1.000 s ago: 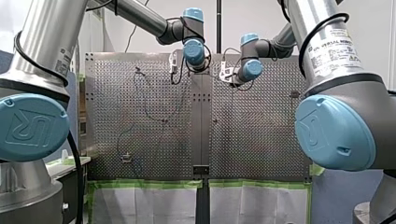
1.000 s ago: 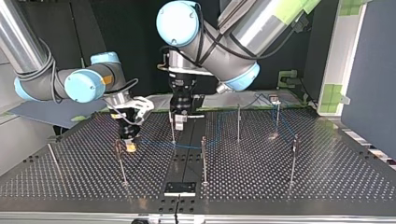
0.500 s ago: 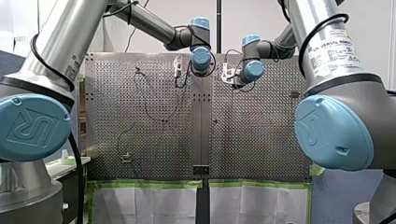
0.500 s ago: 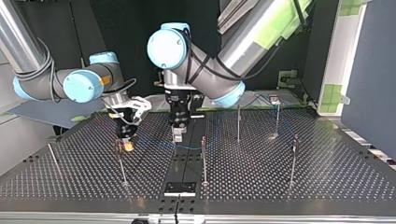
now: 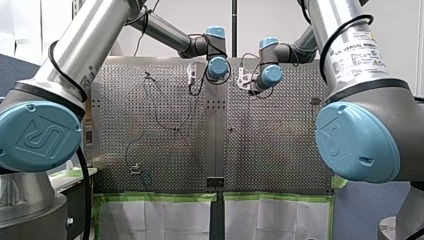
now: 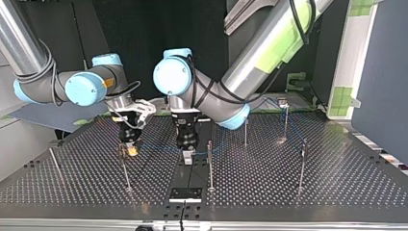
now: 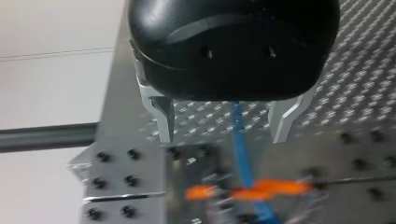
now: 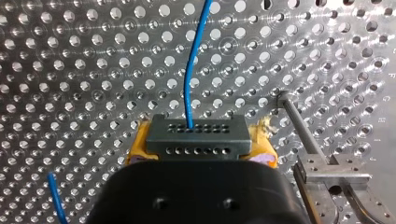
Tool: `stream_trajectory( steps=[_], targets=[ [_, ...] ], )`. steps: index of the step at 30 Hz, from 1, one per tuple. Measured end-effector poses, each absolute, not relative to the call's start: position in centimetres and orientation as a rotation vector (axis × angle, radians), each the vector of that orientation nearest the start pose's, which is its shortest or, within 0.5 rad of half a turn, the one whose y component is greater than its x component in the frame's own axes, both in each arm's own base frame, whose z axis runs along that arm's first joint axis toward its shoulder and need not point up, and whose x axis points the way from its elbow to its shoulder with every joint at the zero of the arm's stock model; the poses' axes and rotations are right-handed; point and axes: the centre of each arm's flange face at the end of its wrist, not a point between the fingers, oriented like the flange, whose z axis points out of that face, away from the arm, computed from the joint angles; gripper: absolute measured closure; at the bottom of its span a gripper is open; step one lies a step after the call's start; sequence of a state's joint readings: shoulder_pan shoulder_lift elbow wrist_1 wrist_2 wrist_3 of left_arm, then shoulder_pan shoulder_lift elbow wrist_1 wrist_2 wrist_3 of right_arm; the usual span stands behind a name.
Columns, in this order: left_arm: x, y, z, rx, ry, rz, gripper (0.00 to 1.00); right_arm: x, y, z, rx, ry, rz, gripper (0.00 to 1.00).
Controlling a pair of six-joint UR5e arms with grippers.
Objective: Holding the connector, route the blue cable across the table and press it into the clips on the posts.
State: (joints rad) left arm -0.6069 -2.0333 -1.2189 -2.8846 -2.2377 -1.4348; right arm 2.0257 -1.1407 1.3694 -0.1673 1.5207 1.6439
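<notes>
The grey connector [image 8: 196, 135] sits between the yellow pads [image 8: 135, 149] of my right gripper [image 8: 196, 145], which is shut on it. The blue cable [image 8: 196, 60] leaves the connector and runs ahead over the perforated table. In the top view my right gripper [image 6: 131, 150] hangs low beside a thin post [image 6: 124, 168]. My left gripper [image 7: 224, 135] is open, its metal fingers [image 7: 163, 119] astride the blue cable [image 7: 238, 126] without touching it. Under it lies a blurred orange clip [image 7: 266, 189]. My left gripper [image 6: 186, 153] hovers over the table's middle strip.
Several thin posts stand on the table, among them post [image 6: 210, 163], post [image 6: 246, 127] and post [image 6: 302, 163]. Close beside my right gripper is a post with a metal clip [image 8: 334, 176]. The cable [image 6: 293, 127] loops round the posts at the top view's right.
My left arm has swung towards the top view's camera and come down over the cable at the middle strip. My right gripper has stayed put with the connector.
</notes>
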Motion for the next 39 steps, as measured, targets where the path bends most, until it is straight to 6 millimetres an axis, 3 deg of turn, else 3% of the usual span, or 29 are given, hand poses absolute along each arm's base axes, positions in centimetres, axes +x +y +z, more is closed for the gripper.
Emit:
stream_trajectory(
  steps=[4,11,22,23,26,27,28,29,30,39],
  targets=[
    [51.7,-44.3,42.4,-0.021,1.428,0.072,0.0,41.1,-52.5,35.4,1.606,-1.032,1.58,1.0],
    [51.9,-44.4,42.4,-0.006,1.426,0.061,0.0,41.1,-52.5,35.4,1.606,-1.032,1.579,1.0],
    [52.5,-44.9,40.3,0.013,1.454,0.065,0.0,41.1,-52.5,35.4,1.606,-1.032,1.58,1.0],
    [52.6,-44.9,40.2,0.012,1.453,0.065,0.07,41.1,-52.5,35.4,1.606,-1.032,1.58,1.0],
    [52.6,-44.9,40.3,0.005,1.447,0.061,0.07,41.1,-52.5,35.4,1.606,-1.032,1.58,1.0],
    [52.6,-44.9,40.3,0.004,1.446,0.06,0.16,41.1,-52.5,35.4,1.606,-1.032,1.58,1.0],
    [52.6,-44.9,40.3,0.003,1.445,0.059,0.16,41.1,-52.5,35.4,1.606,-1.032,1.58,1.0],
    [52.6,-45.0,40.3,0.002,1.445,0.058,0.82,41.1,-52.5,35.4,1.606,-1.032,1.58,1.0],
    [52.6,-45.0,40.3,0.0,1.445,0.058,1.0,41.1,-52.5,35.4,1.606,-1.031,1.58,1.0],
    [52.4,-44.9,40.0,-0.015,1.46,0.07,1.0,41.1,-52.5,35.5,1.607,-1.032,1.58,1.0]
  ],
)
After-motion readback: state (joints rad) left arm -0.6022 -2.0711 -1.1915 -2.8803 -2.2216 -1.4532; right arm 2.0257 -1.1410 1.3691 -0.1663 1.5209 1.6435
